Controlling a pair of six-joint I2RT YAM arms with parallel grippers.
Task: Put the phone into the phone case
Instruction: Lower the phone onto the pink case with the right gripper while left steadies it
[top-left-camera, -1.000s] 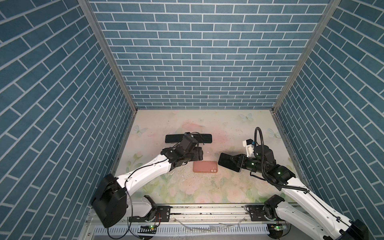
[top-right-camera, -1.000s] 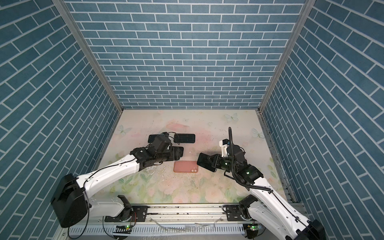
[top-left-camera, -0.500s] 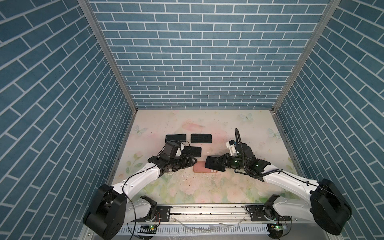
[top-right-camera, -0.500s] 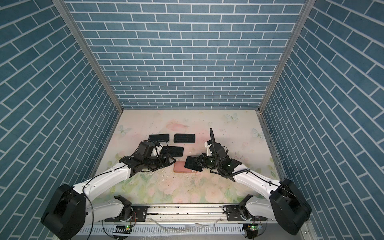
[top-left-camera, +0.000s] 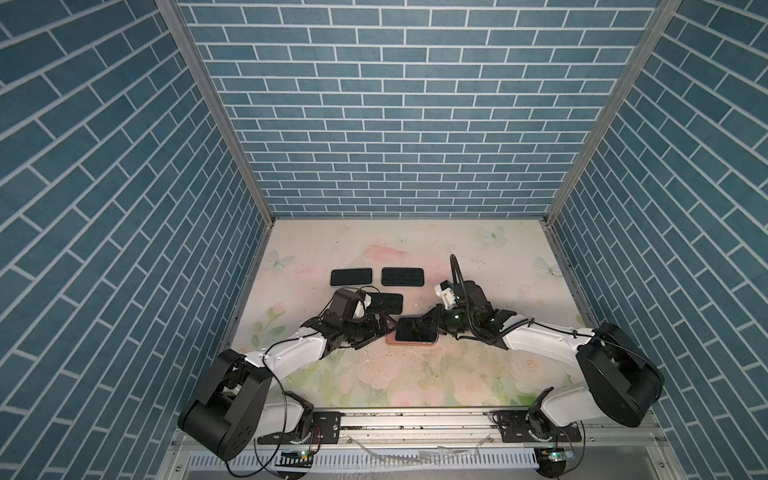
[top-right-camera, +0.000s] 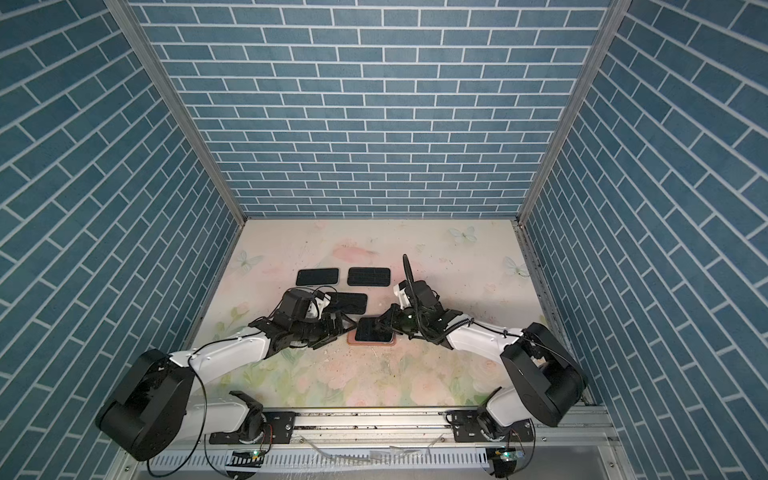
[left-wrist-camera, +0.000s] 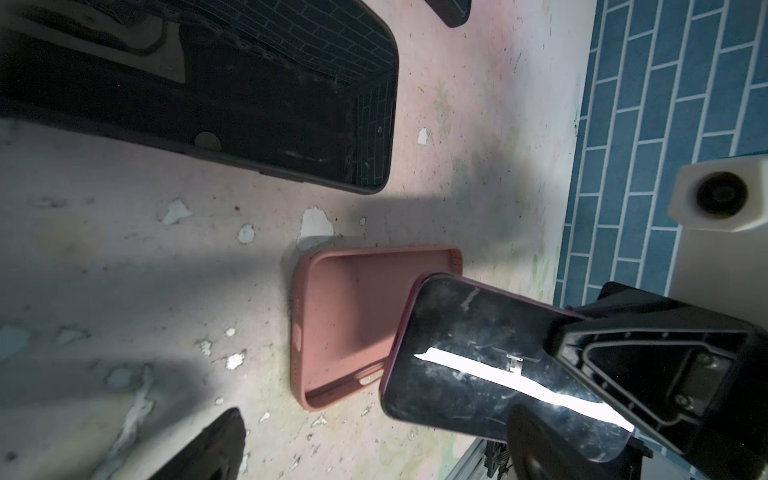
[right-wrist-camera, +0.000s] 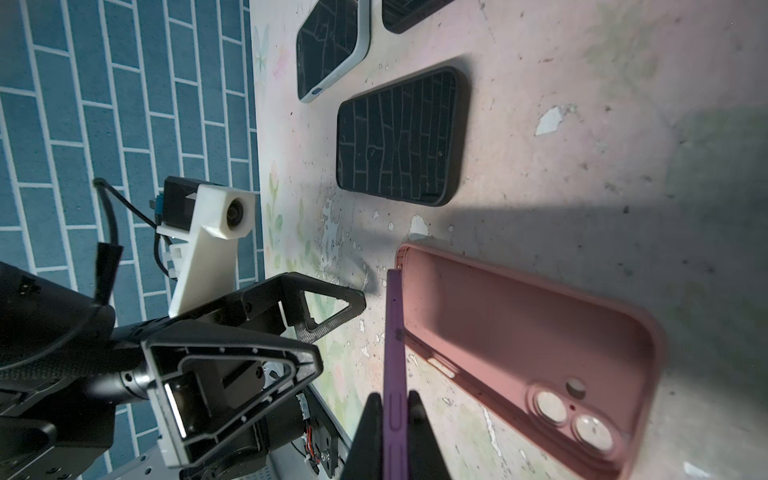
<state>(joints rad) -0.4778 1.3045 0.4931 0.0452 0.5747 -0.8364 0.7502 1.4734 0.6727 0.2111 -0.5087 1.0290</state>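
Container: pink silicone phone case (top-left-camera: 409, 343) (top-right-camera: 370, 343) (left-wrist-camera: 345, 324) (right-wrist-camera: 519, 332), lying open side up on the pale floral-printed surface (top-left-camera: 415, 374), between the two sets of jaws. Its camera cut-outs are at the end nearest the right jaws. The phone is not yet seated in it.

Contents: purple-edged phone with a black glass face (top-left-camera: 417, 329) (top-right-camera: 374, 330) (left-wrist-camera: 469, 357) (right-wrist-camera: 394, 353), face up over the case and roughly in line with it. It is tilted, with the held end higher and the free end dipping towards the case floor. Cannot tell whether the free end touches the case.

Other containers, on the far side of the left jaws, flat on the surface:
- dark-screened phone in a black case (top-left-camera: 386, 303) (right-wrist-camera: 399, 137), nearest the left jaws
- dark-screened phone in a pale grey case (right-wrist-camera: 332, 50), farther off
- third dark phone (top-left-camera: 402, 276) next to that one; its case colour is not clear

Right jaws: clamped on the phone's near end, one finger (right-wrist-camera: 370, 436) on each flat face.

Left jaws: spread wide and holding nothing. The fingers (right-wrist-camera: 328, 309) are low over the surface, just beside the case end farthest from the right jaws. Contact with the case cannot be told.

Pose: left arm (top-left-camera: 299, 353) and right arm (top-left-camera: 536, 338) both reach in low from their bases, forearms stretched towards the middle. The two sets of jaws face each other across the case.
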